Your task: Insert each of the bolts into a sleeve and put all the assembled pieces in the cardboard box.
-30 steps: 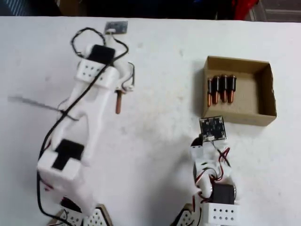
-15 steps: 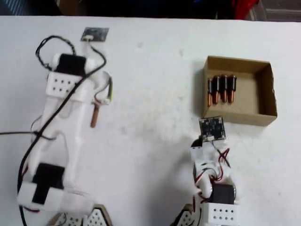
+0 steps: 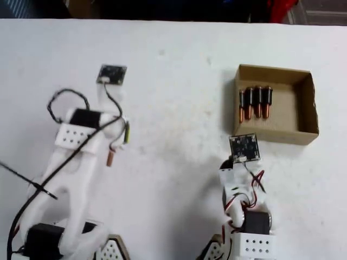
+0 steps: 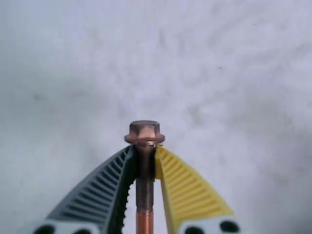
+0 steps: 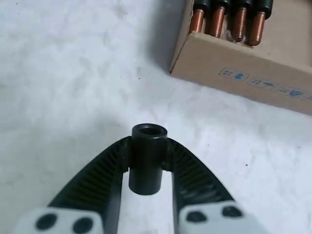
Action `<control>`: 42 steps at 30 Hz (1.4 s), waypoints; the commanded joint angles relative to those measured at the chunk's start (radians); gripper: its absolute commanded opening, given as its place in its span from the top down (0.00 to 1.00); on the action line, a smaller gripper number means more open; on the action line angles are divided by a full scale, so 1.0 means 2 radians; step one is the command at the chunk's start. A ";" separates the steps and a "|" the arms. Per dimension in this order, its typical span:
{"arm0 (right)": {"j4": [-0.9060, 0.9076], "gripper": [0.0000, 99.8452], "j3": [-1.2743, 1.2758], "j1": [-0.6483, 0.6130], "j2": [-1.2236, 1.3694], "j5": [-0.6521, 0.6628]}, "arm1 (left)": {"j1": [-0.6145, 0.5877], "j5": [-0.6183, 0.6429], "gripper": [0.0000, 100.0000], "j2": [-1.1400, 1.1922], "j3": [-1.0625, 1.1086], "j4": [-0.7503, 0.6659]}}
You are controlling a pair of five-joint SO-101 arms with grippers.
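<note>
the left gripper [image 4: 145, 146], with one grey finger and one yellow finger, is squeezed narrow around one copper-coloured metal bolt [image 4: 144, 132]. it holds the bolt by the shaft, just under the six-sided head. the right gripper [image 5: 147, 144] has two black fingers pressed on one short black tube-shaped sleeve [image 5: 147, 161], and the sleeve's round open end is showing. both are over the white table [image 3: 179, 162]. the left gripper is on the left side, well apart from the right gripper, which is just beside the open brown cardboard box [image 3: 274, 134]. inside the box lie four finished pieces [image 3: 255, 102], each a copper bolt in a black sleeve, side by side in a row near one wall. the outside wall of the box has small blue marks, too small to read.
</note>
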 commanded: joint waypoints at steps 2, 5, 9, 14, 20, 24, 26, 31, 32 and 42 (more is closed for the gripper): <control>-0.013 0.98 -0.005 0.000 -0.005 0.003 | -0.005 -0.005 0.98 -0.025 0.056 -0.095; -0.013 0.98 -0.005 0.000 -0.005 0.003 | -0.005 -0.005 0.98 -0.025 0.096 -0.143; -0.013 0.98 -0.005 0.000 -0.005 0.003 | -0.004 -0.005 0.98 -0.025 0.141 -0.189; -0.012 0.98 -0.005 0.000 -0.005 0.003 | -0.003 -0.005 0.98 -0.025 0.168 -0.196; -0.011 0.98 -0.005 0.000 -0.005 0.003 | -0.002 -0.005 0.92 -0.025 0.176 -0.196; -0.011 0.98 -0.005 0.000 -0.005 0.003 | -0.002 -0.004 0.84 -0.025 0.177 -0.194; -0.011 0.98 -0.005 0.000 -0.005 0.003 | -0.002 -0.004 0.86 -0.025 0.177 -0.194; -0.011 0.98 -0.005 0.000 -0.005 0.003 | -0.002 -0.004 0.87 -0.024 0.176 -0.196; -0.011 0.98 -0.005 0.000 -0.005 0.003 | -0.002 -0.004 0.87 -0.024 0.174 -0.194; -0.012 0.98 -0.005 0.000 -0.005 0.003 | 0.016 -0.002 0.87 -0.023 0.173 -0.191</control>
